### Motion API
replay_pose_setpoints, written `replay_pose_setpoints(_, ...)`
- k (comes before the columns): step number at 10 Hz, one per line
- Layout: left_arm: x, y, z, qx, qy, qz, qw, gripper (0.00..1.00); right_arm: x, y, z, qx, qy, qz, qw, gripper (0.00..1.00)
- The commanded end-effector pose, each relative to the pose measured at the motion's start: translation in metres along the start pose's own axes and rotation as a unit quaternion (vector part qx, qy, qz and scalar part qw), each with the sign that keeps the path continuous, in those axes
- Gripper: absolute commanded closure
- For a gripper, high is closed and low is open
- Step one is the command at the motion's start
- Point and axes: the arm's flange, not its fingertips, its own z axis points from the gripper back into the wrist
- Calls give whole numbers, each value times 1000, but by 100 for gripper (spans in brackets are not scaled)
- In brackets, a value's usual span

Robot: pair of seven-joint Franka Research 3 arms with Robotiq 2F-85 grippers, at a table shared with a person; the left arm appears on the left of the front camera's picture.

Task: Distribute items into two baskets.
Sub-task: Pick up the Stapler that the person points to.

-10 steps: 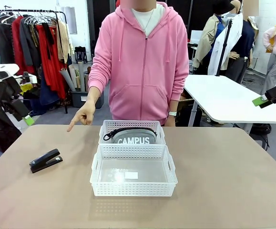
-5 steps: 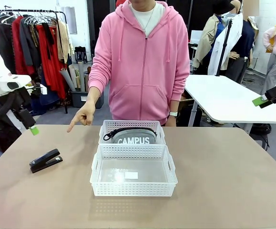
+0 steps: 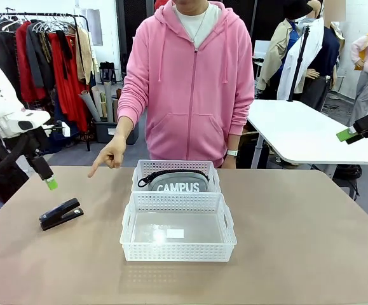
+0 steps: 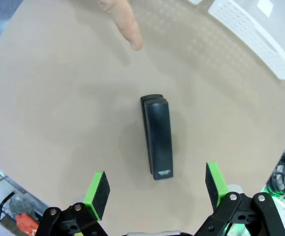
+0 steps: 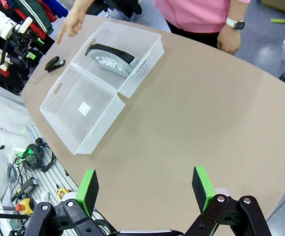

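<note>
Green pads (image 4: 97,189) on the left gripper (image 4: 156,188) stand wide apart with nothing between them, hovering over the black stapler (image 4: 158,137), which lies flat on the table in line with the gap in the left wrist view. A fingertip (image 4: 125,19) of the person's hand (image 3: 109,155) points down near the stapler's far end without touching it. The right gripper (image 5: 145,189) is just as wide and empty, held high off the table's right side.

Two white lattice baskets sit end to end at the table's middle, touching. The far basket (image 3: 147,168) holds the grey pouch (image 3: 178,184), "CAMPUS" facing the robot and its black strap draped along the top. The near basket (image 3: 177,254) holds only a small white label (image 3: 175,234) on its floor.

From the front the stapler (image 3: 61,214) lies well left of the baskets, the left gripper (image 3: 49,181) above it. The right wrist view shows the person's other hand, with a watch (image 5: 235,22), resting at the table edge, and cables (image 5: 31,152) on the floor.

The table (image 3: 298,241) is plain tan; behind stand a clothes rail (image 3: 37,44) and a white table (image 3: 298,133).
</note>
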Motion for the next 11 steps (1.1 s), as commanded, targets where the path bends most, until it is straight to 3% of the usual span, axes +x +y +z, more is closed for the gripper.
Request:
replay_pose_setpoints(1,0,5,-14,17,12,-23,1000,0,0,0,0,0,-1,0,1000,0)
replay_pose_setpoints(11,-8,12,-71,-19,45,-27,998,0,0,0,0,0,-1,0,1000,0)
